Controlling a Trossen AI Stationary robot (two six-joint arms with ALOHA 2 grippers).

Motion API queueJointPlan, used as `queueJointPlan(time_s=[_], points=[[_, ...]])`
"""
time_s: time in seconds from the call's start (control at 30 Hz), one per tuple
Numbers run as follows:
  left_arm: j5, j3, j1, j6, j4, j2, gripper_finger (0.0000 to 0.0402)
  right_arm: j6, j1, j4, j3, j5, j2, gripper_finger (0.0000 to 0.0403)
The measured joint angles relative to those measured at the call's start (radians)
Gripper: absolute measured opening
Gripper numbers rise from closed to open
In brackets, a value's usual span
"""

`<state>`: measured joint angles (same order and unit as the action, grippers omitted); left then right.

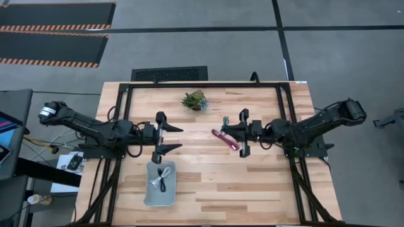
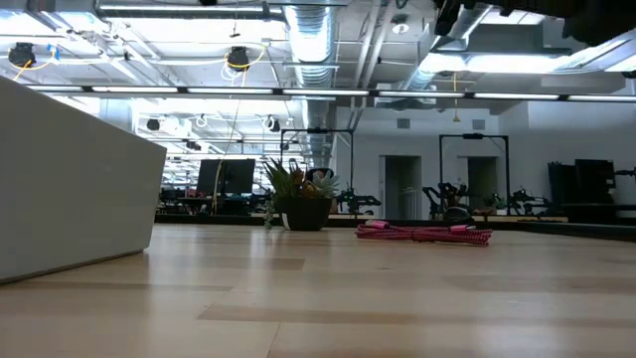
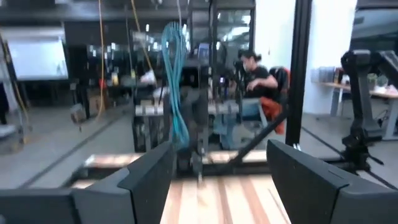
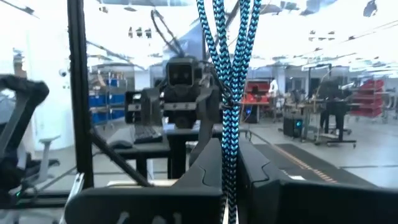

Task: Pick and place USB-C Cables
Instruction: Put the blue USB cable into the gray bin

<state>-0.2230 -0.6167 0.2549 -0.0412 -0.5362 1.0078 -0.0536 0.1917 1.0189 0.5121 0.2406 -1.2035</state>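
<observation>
My right gripper (image 1: pixel 227 130) is above the table's middle right, shut on the teal cable bundle (image 4: pixel 229 74). The teal bundle also shows in the left wrist view (image 3: pixel 176 81). The magenta-pink cable bundle (image 1: pixel 225 140) lies flat on the wood just below and beside my right gripper, and shows in the low view (image 2: pixel 423 235). The white-grey cable bundle (image 1: pixel 163 178) lies in a grey tray (image 1: pixel 149 197). My left gripper (image 1: pixel 177 138) is open and empty, over the tray's far end, facing my right gripper. My right gripper pinches the teal bundle's several strands (image 4: pixel 230 163) between its two fingers (image 4: pixel 205 165). The fingers are about level and point toward the table's left, lying across the bundle. The bundle runs upright and reaches well above the fingers, clear of the table.
A small green potted plant (image 1: pixel 194 99) stands at the table's far middle and shows in the low view (image 2: pixel 303 204). The black frame rails (image 1: pixel 202 84) run along the table's edges. A person (image 3: pixel 252 68) sits in the room beyond the table.
</observation>
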Motion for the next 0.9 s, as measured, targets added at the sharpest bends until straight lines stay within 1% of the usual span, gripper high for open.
queueJointPlan(time_s=[0.1, 0.23, 0.37, 0.5, 0.63, 0.77, 0.9], points=[[0.039, 0.0, -0.03, -0.029, -0.106, 0.081, 0.0247, 0.032, -0.01, 0.002, 0.0, -0.007, -0.028, 0.0021], [0.113, 0.001, -0.075, -0.026, -0.272, 0.19, 0.0247, 0.077, -0.008, 0.02, 0.0, -0.013, -0.09, 0.0019], [0.152, 0.0, -0.116, 0.025, -0.368, 0.271, 0.0247, 0.106, 0.0, 0.062, 0.001, -0.034, -0.149, 0.0016], [0.199, -0.001, -0.144, 0.083, -0.456, 0.356, 0.0247, 0.134, 0.006, 0.133, 0.001, -0.035, -0.215, 0.0026], [0.247, -0.02, -0.163, 0.134, -0.513, 0.448, 0.0247, 0.162, 0.007, 0.195, 0.012, -0.036, -0.283, 0.0025], [0.276, -0.047, -0.17, 0.171, -0.539, 0.521, 0.0247, 0.185, 0.007, 0.196, 0.047, -0.061, -0.34, 0.0022], [0.314, -0.083, -0.17, 0.181, -0.54, 0.568, 0.0247, 0.189, 0.007, 0.193, 0.084, -0.083, -0.388, 0.0028]])
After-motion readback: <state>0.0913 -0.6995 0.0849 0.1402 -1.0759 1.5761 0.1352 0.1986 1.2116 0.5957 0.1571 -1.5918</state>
